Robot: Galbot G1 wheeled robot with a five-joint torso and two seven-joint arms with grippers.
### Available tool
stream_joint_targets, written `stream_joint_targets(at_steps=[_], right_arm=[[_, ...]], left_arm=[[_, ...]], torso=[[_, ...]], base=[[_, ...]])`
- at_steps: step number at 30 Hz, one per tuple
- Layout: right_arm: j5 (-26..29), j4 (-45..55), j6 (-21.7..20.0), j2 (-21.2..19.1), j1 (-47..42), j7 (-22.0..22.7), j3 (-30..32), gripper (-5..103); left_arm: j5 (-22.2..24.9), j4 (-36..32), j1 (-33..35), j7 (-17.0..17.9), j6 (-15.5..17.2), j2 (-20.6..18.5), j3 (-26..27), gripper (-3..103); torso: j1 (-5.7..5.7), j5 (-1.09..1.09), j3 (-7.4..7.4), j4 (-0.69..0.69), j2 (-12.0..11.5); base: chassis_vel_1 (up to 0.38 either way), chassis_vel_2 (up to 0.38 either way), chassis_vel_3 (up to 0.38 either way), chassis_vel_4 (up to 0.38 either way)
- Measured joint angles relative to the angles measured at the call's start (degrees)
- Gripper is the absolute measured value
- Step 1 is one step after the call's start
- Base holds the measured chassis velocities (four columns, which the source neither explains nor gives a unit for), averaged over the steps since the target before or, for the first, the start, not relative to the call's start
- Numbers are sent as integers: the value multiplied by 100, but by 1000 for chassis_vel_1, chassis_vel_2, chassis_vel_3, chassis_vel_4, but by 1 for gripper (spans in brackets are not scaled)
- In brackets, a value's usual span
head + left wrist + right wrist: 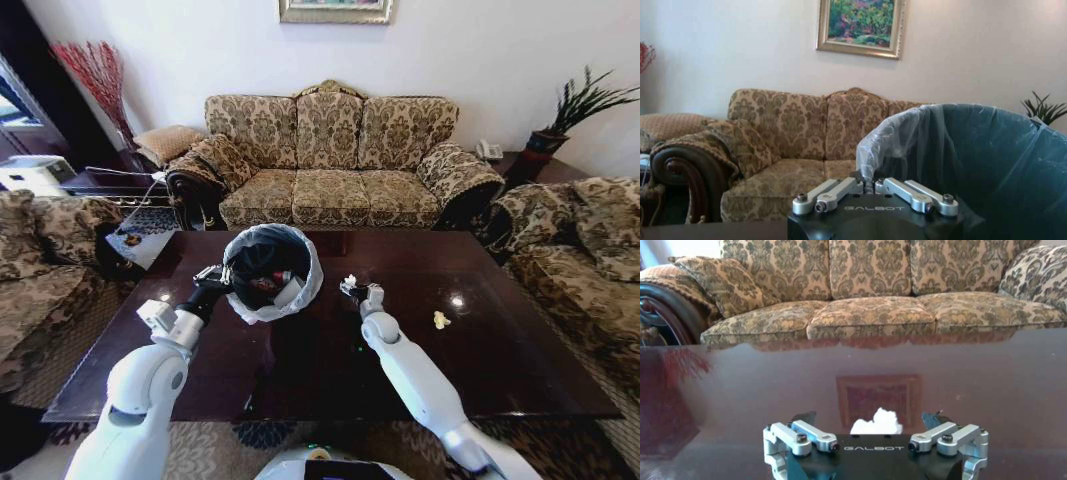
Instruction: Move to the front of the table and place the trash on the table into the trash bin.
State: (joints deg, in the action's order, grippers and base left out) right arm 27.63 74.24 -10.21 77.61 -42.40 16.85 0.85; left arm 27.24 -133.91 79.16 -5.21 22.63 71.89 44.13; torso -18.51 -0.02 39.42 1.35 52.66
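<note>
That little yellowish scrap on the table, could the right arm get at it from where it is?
Probably yes: the yellowish scrap lies on bare table beside the right gripper, nothing between, though a crumpled white paper sits between its open fingers.

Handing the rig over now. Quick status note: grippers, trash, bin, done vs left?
Left gripper: shut on the trash bin rim, bin standing on the table.
Right gripper: open around a crumpled white paper, not yet closed on it.
Done: bottle with red label and other litter already in the bin.
Left: this paper, plus a small yellowish scrap farther right on the table.
</note>
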Motion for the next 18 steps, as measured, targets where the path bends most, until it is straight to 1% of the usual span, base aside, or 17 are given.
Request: stream_joint_targets(at_steps=[1,3,6,7,9,10,12,13,15,17,18], right_arm=[[-5,-43,4,25,7,0,-1,100],[-9,-69,7,37,8,0,-2,100],[-35,-139,32,45,-18,0,-5,85],[-35,-139,32,45,-18,0,-5,85],[-20,-160,39,36,-40,-1,0,74],[-20,-160,39,36,-40,-1,0,74],[-12,-211,59,31,-41,-30,15,63],[-12,-211,59,31,-41,-30,15,63],[0,-258,79,35,-35,-51,33,51],[2,-268,81,37,-34,-57,37,51],[4,-289,87,40,-34,-75,50,46]], left_arm=[[0,11,-6,0,0,0,0,3],[0,18,-7,0,0,-1,1,3],[-1,39,-7,1,0,-5,11,3],[-1,39,-7,1,0,-5,11,3],[-1,45,-7,-1,-2,-6,14,3],[-1,45,-7,-1,-2,-6,14,3],[-1,45,-11,-2,-3,-6,13,3],[-1,45,-11,-2,-3,-6,13,3],[-3,43,-13,-2,-3,-6,12,3],[-4,43,-14,-2,-3,-6,12,3],[-6,43,-14,-2,-4,-6,9,3]], torso=[[1,0,0,0,0],[1,0,-1,0,0],[0,1,0,-1,0],[0,1,0,-1,0],[-1,2,0,-2,0],[-1,2,0,-2,0],[0,1,0,-1,0],[0,1,0,-1,0],[0,1,0,-1,0],[0,1,0,-1,0],[-1,1,0,-1,0]], base=[[0,0,0,0],[0,0,0,0],[0,0,0,0],[0,0,0,0],[0,0,0,0],[0,0,0,0],[0,0,0,0],[0,0,0,0],[0,0,0,0],[0,0,0,0],[0,0,0,0]])
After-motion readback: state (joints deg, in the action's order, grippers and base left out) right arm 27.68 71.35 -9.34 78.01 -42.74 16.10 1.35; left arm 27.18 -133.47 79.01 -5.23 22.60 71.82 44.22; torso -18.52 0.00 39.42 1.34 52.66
